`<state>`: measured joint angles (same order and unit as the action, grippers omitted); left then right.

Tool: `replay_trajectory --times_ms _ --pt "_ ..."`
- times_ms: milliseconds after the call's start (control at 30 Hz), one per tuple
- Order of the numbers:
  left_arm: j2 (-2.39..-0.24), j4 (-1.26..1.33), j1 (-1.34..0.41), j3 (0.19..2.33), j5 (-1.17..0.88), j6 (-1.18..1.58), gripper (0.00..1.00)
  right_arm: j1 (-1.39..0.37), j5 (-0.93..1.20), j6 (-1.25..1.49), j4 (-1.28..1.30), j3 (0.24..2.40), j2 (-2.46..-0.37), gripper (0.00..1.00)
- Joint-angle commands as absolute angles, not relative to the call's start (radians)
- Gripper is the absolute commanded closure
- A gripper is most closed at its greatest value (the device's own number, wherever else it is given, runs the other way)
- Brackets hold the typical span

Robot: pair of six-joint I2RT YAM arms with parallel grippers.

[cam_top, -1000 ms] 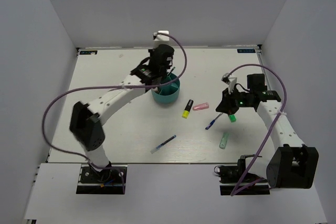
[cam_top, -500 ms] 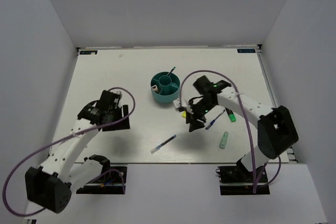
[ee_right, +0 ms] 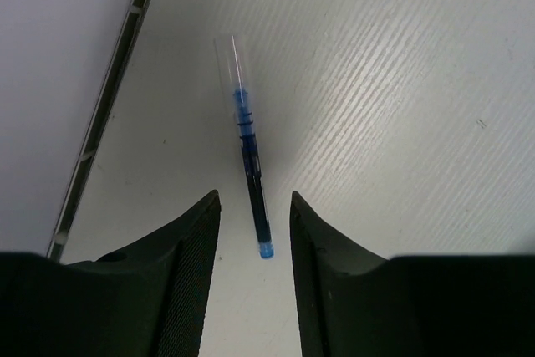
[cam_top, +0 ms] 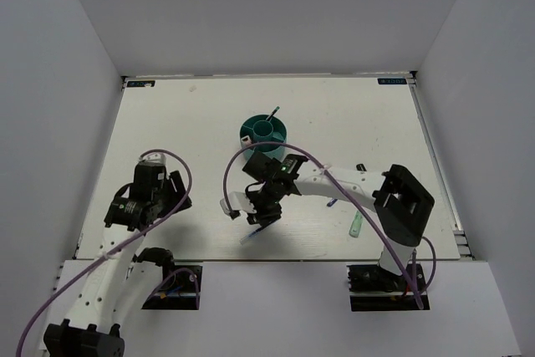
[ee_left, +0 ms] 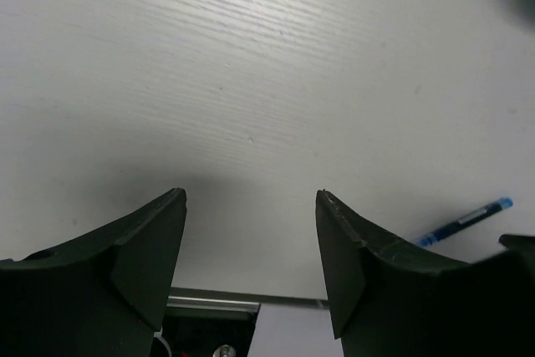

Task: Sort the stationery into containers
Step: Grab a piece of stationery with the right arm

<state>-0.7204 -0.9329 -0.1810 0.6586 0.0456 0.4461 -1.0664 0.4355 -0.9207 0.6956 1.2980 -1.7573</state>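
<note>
The teal organiser (cam_top: 264, 131) stands mid-table with a thin pen (cam_top: 273, 114) sticking out of it. One blue pen (ee_right: 251, 181) lies flat on the table, and its near end reaches between the fingertips of my right gripper (ee_right: 255, 206), which is open and not touching it. From above, that gripper (cam_top: 262, 209) hovers over the pen (cam_top: 247, 239), and most of the pen shows. My left gripper (ee_left: 251, 198) is open and empty over bare table at the near left (cam_top: 171, 198). The same pen (ee_left: 464, 221) shows at the right of its view.
A pale mint piece (cam_top: 357, 223) lies at the front right. A bit of a second blue pen (cam_top: 334, 203) peeks out beside the right forearm, which spans the table's middle and hides what lies under it. The table's near edge (ee_left: 209, 297) is just below the left fingers.
My left arm has pulled back from the organiser to the near left and opened. My right arm has swung from the right side to the blue pen in front, and its jaws have opened.
</note>
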Motion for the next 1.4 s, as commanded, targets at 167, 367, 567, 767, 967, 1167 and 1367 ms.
replay_trajectory --times_ms 167,367,567,767,967,1167,1367 --pt "-0.626 -0.930 -0.140 0.663 0.172 0.480 0.26 -1.152 0.240 -0.859 0.583 1.259 -1.808 0.58" --pt "-0.621 -0.928 -0.138 0.663 0.176 0.482 0.26 -1.149 0.141 -0.862 0.551 1.201 -1.816 0.58" --pt "-0.620 -0.928 -0.137 0.663 0.173 0.480 0.26 -1.147 0.087 -0.896 0.529 1.134 -1.802 0.58" --pt "-0.621 -0.930 -0.135 0.661 0.173 0.479 0.26 -1.143 0.063 -0.931 0.534 1.117 -1.828 0.59" --pt "-0.617 -0.931 -0.137 0.663 0.181 0.480 0.26 -1.135 0.173 -1.027 0.706 1.146 -1.885 0.67" --pt "-0.611 -0.933 -0.137 0.663 0.189 0.480 0.26 -1.127 0.221 -1.072 0.793 1.190 -1.934 0.72" --pt "-0.609 -0.934 -0.137 0.664 0.193 0.480 0.26 -1.123 0.251 -1.045 0.822 1.178 -1.945 0.90"
